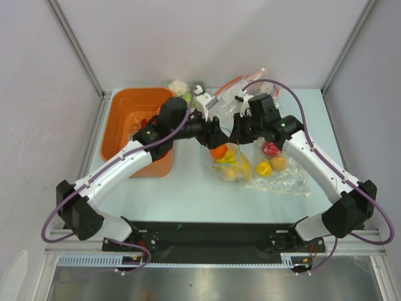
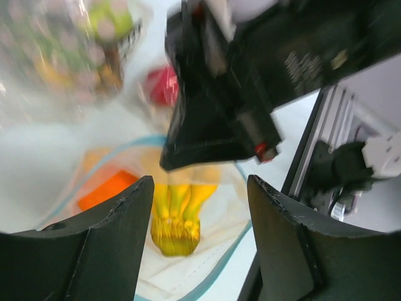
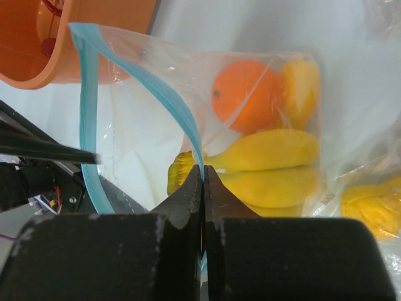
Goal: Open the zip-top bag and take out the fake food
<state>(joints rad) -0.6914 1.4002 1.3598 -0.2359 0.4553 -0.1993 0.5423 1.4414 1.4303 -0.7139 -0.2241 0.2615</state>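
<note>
Jaws of the right gripper point(image 3: 203, 171) pinched shut on the zip-top bag point(image 3: 138, 132) at its teal zip strip point(image 3: 178, 113), banana bunch point(image 3: 269, 153) and orange point(image 3: 244, 100) just beyond them, left gripper point(image 2: 197, 188) jaws spread wide over the bunch.

Blurred clear bag point(image 2: 69, 56) in left-wrist background; orange bin point(image 3: 19, 56) cropped at the right-wrist view's edge.

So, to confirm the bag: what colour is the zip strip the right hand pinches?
Teal-blue zip strip, clearest in right wrist view.
</note>
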